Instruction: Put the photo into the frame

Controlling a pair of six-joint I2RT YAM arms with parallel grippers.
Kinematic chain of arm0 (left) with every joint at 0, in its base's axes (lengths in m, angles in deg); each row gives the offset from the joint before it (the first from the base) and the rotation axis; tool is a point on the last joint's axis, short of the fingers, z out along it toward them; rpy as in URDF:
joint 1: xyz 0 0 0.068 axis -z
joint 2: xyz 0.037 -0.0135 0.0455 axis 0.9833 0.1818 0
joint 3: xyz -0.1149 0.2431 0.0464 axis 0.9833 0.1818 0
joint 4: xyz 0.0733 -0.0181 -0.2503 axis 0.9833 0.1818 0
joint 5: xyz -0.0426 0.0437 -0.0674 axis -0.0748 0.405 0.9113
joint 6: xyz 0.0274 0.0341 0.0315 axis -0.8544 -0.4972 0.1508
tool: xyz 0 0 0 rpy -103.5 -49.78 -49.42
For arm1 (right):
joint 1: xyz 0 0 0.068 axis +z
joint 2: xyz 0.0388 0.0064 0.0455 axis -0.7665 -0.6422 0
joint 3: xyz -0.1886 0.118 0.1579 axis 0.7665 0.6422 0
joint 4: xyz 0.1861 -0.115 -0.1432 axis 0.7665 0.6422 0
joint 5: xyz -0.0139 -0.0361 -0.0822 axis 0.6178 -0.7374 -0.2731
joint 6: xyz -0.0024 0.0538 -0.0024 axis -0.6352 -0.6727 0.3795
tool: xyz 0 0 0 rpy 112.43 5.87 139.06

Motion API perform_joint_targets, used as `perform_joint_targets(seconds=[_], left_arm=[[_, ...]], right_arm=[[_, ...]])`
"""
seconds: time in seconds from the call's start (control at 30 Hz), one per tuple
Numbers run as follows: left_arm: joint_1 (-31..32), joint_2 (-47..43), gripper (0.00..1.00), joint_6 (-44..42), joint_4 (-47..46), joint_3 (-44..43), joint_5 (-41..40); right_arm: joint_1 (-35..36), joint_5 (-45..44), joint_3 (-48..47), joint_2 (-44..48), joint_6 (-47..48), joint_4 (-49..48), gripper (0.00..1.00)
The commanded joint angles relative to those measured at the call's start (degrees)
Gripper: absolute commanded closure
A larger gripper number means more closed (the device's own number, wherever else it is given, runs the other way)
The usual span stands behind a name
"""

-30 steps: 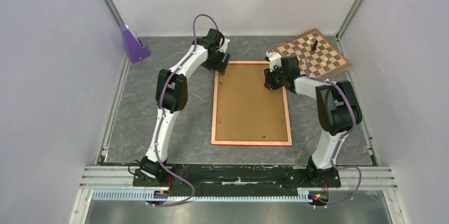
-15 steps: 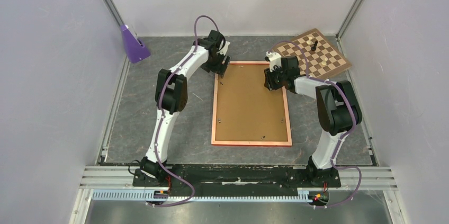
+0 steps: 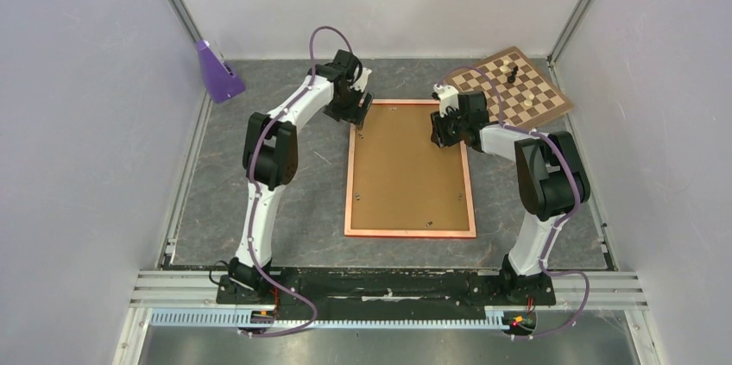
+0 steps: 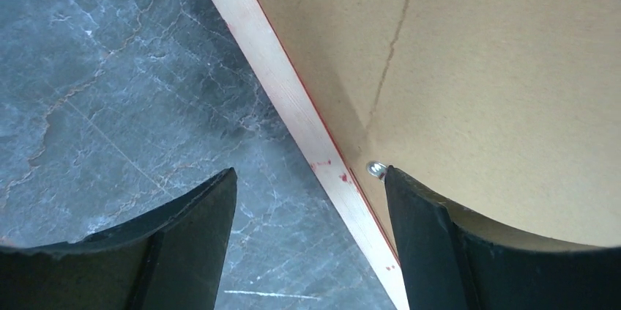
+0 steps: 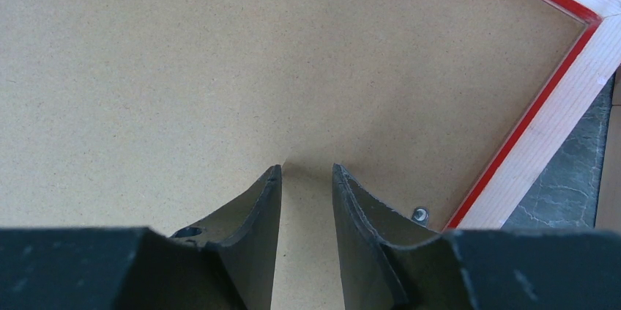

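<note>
The left arm has been raised and swung slightly outward by the frame's [image 3: 410,233] far left corner, while the right arm is unchanged. The frame lies face down on the tabletop [image 3: 216,192], filled by the backing board [image 3: 406,166]. The photo is not seen and is judged to be already beneath. The left gripper [image 4: 307,178] is held wide open and empty, straddling the left rail beside a clip [image 4: 376,169]. The right gripper [image 5: 307,171] is narrowly parted and empty, over the board.

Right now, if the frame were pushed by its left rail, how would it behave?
Lying flat, the frame would probably slide or pivot on the table rather than tip. Its thin rails suggest it is light; the backing board inside likely keeps it fairly stiff.
</note>
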Motion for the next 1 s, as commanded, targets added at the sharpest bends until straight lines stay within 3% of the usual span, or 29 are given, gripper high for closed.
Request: perform_joint_targets(seconds=[0.0, 0.37, 0.97], left_arm=[[-0.09, -7.06, 0.20, 2.47, -2.43, 0.08, 3.32], [-0.07, -4.03, 0.20, 5.88, -1.37, -0.58, 8.79], [1.23, 2.03, 0.26, 4.71, 0.91, -0.22, 2.95]], right_arm=[[0.19, 0.59, -0.04, -0.78, -0.09, 5.58, 0.65], [0.22, 1.21, -0.30, -0.32, 0.83, 6.25, 0.64], [0.23, 1.37, 0.56, -0.69, 1.12, 6.37, 0.65]])
